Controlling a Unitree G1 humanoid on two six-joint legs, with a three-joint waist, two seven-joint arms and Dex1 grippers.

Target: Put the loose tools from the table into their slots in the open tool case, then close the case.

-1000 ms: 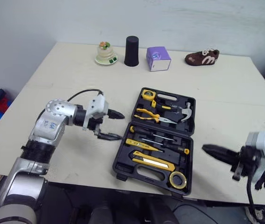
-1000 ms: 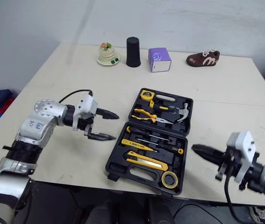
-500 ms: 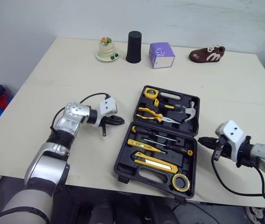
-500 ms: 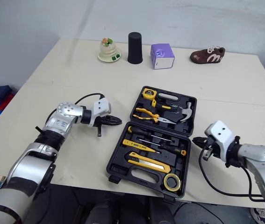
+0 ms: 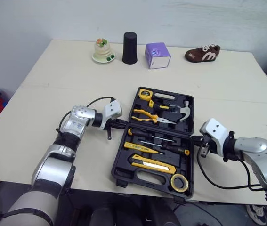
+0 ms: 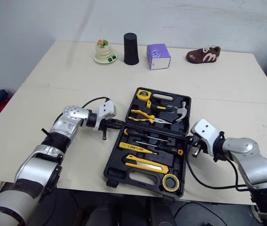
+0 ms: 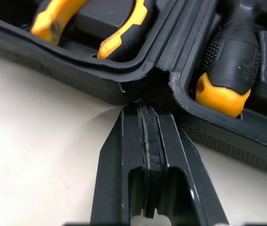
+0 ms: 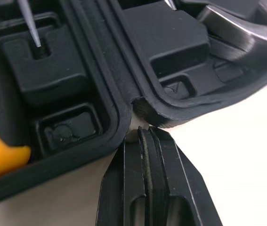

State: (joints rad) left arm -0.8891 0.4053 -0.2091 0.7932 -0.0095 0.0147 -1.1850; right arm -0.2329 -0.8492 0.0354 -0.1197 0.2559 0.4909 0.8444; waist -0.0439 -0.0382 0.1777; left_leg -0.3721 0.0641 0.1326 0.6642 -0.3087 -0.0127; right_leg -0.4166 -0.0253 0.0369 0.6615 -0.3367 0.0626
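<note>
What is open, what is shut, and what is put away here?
Black plastic tool case: open, lying flat.
Left gripper: shut, tips at the notch between the case's halves.
Right gripper: shut, tips at the notch on the other side.
Yellow-handled pliers: seated in their slot.
Silver hammer: seated in its slot.
Purple box: closed.

Silver arms (image 5: 76,123), white wrist housings (image 5: 213,130), looping black cables (image 5: 100,98), black pincers (image 7: 146,113)

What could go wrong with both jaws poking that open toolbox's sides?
1. Both arms' shut jaws sit at the hinge notches of the black plastic tool case; uneven pushing might slide or twist it rather than fold it.
2. The case lies close to the beige table's near edge, so a shove could tip it off.
3. The yellow-handled pliers and steel hammer could drop out as that half swings over.
</note>
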